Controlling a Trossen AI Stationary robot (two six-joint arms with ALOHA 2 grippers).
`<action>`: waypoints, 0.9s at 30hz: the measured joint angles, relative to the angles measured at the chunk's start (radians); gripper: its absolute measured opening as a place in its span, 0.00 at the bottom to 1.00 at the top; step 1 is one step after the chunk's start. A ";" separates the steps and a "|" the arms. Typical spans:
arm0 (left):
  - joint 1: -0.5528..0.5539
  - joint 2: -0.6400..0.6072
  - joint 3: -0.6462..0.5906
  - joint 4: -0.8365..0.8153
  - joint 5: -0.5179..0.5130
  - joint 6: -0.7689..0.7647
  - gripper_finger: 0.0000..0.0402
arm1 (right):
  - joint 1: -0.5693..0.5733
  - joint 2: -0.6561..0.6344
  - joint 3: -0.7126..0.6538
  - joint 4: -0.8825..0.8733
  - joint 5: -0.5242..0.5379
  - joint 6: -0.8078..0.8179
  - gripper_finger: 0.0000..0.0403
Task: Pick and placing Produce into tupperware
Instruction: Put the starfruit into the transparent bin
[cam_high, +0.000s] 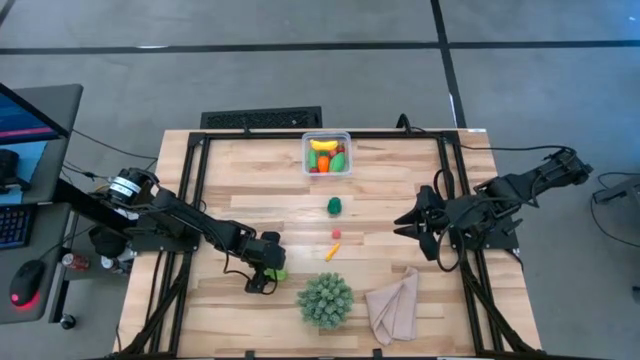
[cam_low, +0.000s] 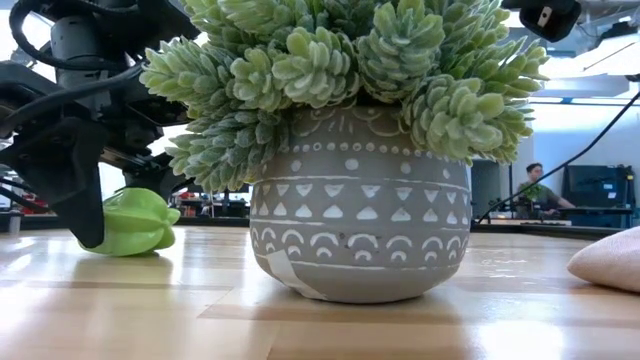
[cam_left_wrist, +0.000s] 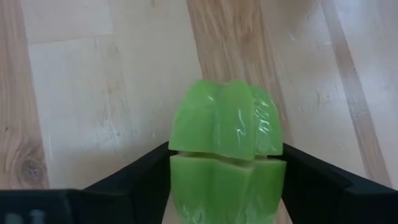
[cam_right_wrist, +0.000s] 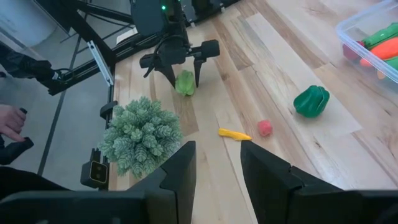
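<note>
Left wrist view: ribbed glossy light-green produce piece (cam_left_wrist: 227, 152).

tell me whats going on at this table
The left end effector is down on the table with its fingers either side of a light green toy fruit. The clear container at the far edge already holds several pieces. A green pepper, a red berry and a small orange piece lie loose. The right arm waits aside.
</note>
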 joint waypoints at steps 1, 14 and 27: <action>0.000 0.000 0.000 0.000 0.000 -0.001 0.62 | 0.000 0.000 0.000 0.000 0.000 0.000 0.29; 0.003 0.003 0.042 -0.052 -0.001 -0.024 0.62 | 0.000 0.000 0.000 0.000 0.002 0.000 0.29; 0.086 0.005 0.133 -0.178 -0.038 0.056 0.62 | 0.000 0.000 0.000 0.000 0.008 0.014 0.29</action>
